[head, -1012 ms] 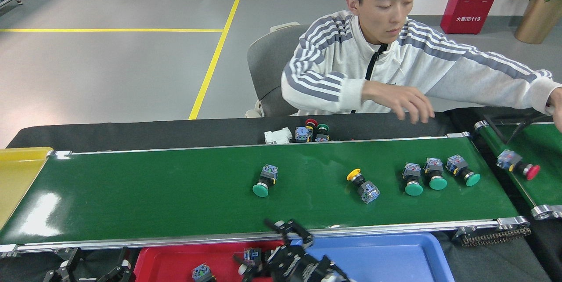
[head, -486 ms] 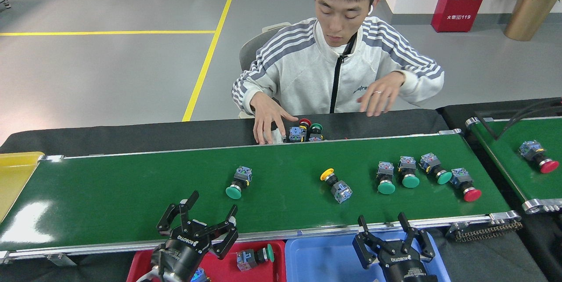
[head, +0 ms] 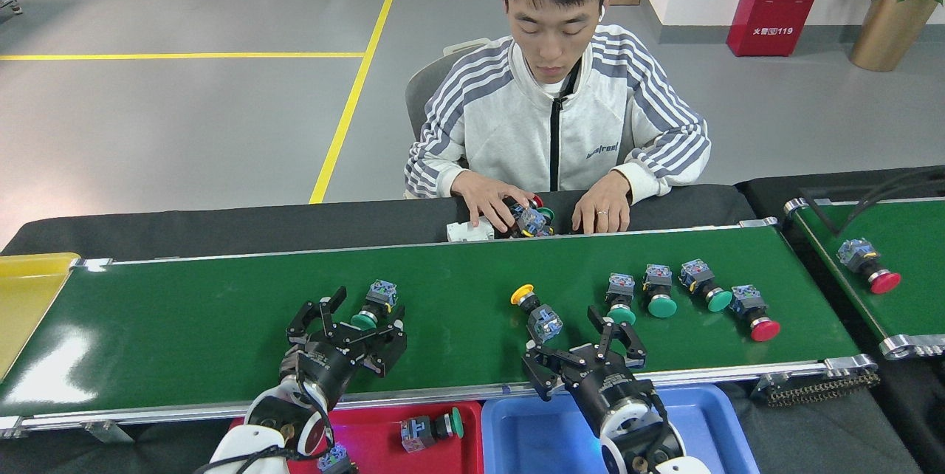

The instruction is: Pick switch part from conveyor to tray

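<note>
Nearest the robot sit two trays below the belt's near rail: a red tray (head: pixel 384 452) holding a green-capped switch part (head: pixel 432 429) on its side, with another part half hidden under the left arm, and a blue tray (head: pixel 539 437) beside it on the right

The left claw (head: pixel 345 320) reaches over the conveyor (head: pixel 184 326) with its black fingers spread wide, holding nothing; a green-capped switch (head: pixel 371 304) lies just beyond it, between the finger tips. The right claw (head: pixel 583 345) also hangs over the belt with fingers apart and empty, close to a yellow-capped switch (head: pixel 535 311) on its left side and a green switch (head: pixel 619 295) near its right fingertip

Farther right on the belt lie two more green switches (head: pixel 659 289) (head: pixel 705 286) and a red-capped switch (head: pixel 754 310), all close together in a row. A second green belt (head: pixel 908 252) at the right edge carries another red switch (head: pixel 870 267)

Behind the conveyor, on the black table (head: pixel 221 227), a seated person in a striped white jacket (head: pixel 554 119) rests one hand on and the other beside a small cluster of switches (head: pixel 528 217) next to a white block (head: pixel 465 232). A yellow chute (head: pixel 26 297) stands at the belt's left end
</note>
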Tool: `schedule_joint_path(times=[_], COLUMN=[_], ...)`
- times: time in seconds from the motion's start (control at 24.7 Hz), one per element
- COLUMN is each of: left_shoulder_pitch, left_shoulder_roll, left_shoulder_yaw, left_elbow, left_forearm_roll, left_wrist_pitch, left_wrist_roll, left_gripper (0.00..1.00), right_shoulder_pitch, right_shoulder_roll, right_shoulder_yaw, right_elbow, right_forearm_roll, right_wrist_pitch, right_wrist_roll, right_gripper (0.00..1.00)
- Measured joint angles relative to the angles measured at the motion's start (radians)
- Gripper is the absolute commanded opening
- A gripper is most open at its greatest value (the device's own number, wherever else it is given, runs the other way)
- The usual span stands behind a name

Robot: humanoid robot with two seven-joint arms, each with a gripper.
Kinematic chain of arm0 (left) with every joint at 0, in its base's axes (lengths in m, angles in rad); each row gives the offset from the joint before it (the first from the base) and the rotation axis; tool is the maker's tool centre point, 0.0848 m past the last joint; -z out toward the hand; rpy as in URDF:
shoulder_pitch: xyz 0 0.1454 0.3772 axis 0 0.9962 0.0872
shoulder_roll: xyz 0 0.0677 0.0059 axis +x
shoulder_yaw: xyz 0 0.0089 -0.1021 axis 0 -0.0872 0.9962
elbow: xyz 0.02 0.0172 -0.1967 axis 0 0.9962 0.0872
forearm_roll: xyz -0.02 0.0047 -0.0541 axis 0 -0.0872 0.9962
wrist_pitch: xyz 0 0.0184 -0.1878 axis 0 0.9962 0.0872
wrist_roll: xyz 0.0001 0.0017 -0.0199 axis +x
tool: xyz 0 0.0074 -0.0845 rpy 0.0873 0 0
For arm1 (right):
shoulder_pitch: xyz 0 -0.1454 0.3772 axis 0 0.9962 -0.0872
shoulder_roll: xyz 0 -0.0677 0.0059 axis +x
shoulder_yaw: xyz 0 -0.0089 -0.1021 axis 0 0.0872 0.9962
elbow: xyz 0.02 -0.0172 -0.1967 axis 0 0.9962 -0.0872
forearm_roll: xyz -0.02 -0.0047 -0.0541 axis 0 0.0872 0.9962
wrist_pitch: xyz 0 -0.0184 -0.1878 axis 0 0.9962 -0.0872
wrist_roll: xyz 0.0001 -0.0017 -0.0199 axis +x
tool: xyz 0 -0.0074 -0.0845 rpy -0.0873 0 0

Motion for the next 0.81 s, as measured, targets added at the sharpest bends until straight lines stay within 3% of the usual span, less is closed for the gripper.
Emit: schedule_joint_path(times=[0.04, 0.12, 0.16, 0.32, 0.53, 0.69, 0.77, 0.81], left_shoulder_pitch=[-0.009, -0.017, -0.017, -0.017, 0.0, 0.105, 0.209, 0.268], left_shoulder_roll=[0.0, 0.001, 0.001, 0.002, 0.002, 0.016, 0.048, 0.073], left_shoulder_yaw=[0.0, 0.001, 0.001, 0.001, 0.005, 0.022, 0.04, 0.054], left_elbow=[0.014, 0.026, 0.03, 0.055, 0.04, -0.152, -0.298, -0.37], left_forearm_roll=[0.0, 0.0, 0.0, 0.001, 0.009, 0.021, 0.021, 0.022], left_wrist_pitch=[0.002, 0.0, -0.005, -0.03, -0.059, -0.154, -0.252, -0.308], left_wrist_roll=[-0.001, -0.002, -0.002, -0.001, 0.003, 0.006, 0.003, 0.002], left_gripper=[0.68, 0.4, 0.32, 0.25, 0.09, 0.1, 0.2, 0.35], right_shoulder_pitch=[-0.014, -0.029, -0.029, -0.029, -0.017, 0.084, 0.12, 0.135], right_shoulder_roll=[0.001, 0.0, 0.0, -0.002, -0.003, -0.032, -0.075, -0.089], right_shoulder_yaw=[0.015, 0.036, 0.041, 0.052, 0.087, 0.203, 0.274, 0.307], right_elbow=[0.014, 0.026, 0.027, 0.028, -0.016, -0.182, -0.255, -0.281], right_forearm_roll=[0.0, 0.0, 0.0, 0.0, -0.001, -0.001, -0.001, 0.0], right_wrist_pitch=[0.002, 0.007, 0.008, 0.009, 0.004, -0.002, -0.014, -0.019], right_wrist_roll=[0.0, 0.0, 0.0, 0.001, 0.005, 0.0, 0.0, -0.001], right_gripper=[0.43, 0.26, 0.2, 0.16, 0.13, 0.14, 0.15, 0.17])
